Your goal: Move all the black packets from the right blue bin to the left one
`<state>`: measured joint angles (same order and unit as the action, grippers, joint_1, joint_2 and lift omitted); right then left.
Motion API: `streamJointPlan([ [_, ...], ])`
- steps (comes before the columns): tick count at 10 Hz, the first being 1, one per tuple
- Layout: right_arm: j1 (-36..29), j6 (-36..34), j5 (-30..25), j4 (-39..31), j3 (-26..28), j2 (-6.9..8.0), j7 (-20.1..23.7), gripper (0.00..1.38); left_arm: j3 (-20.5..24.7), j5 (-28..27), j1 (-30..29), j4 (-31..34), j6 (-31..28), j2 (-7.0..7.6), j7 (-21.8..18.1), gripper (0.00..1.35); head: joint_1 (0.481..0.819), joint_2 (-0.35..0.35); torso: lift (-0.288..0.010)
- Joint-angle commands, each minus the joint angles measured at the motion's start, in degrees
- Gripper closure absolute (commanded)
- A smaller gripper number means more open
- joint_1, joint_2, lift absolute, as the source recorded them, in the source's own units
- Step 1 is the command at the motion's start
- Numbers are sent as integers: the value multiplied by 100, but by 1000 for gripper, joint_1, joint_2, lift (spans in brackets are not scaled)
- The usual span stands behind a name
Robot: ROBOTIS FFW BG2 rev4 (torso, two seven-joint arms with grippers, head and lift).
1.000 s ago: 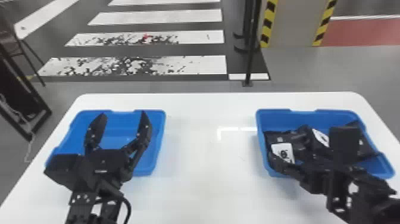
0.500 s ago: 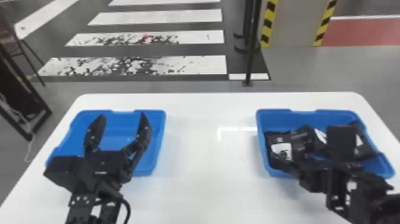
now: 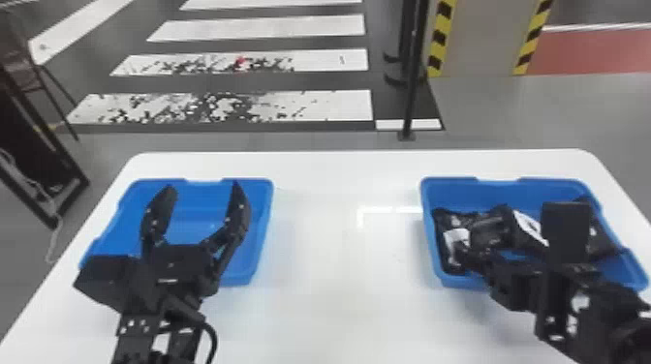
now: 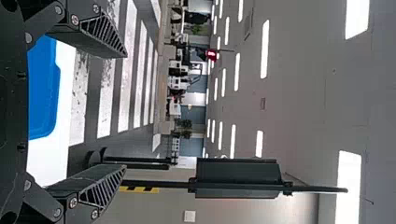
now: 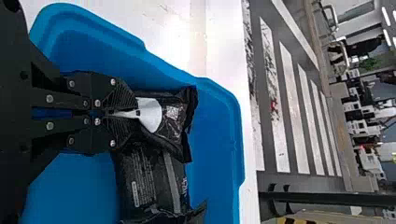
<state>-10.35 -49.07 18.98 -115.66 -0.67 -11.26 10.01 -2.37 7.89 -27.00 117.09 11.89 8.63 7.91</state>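
My right gripper clenches a black packet in the right bin by the table's right edge, my left gripper parted over the left bin.

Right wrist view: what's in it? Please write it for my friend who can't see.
The robot's right gripper pinches a black packet with a white patch inside a blue bin. Another black packet lies beside it. Beyond the white table is a striped floor.
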Motion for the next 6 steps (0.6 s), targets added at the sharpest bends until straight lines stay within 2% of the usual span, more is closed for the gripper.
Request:
streamJointPlan([
  [1,-273,379,10,-296,113,36,-105,1118,-117,308,14,-2,119,25,0,220,695,88,-168],
  [3,-498,590,67,-774,319,36,-123,1118,-380,685,56,-2,190,104,-8,220,695,60,-168],
  [5,-484,548,513,-1125,342,-25,176,1118,-666,1817,169,110,91,192,-342,220,695,36,-168],
  [6,-371,548,901,-1167,170,-60,352,1118,-757,2285,183,251,-120,218,-509,220,695,34,-168],
])
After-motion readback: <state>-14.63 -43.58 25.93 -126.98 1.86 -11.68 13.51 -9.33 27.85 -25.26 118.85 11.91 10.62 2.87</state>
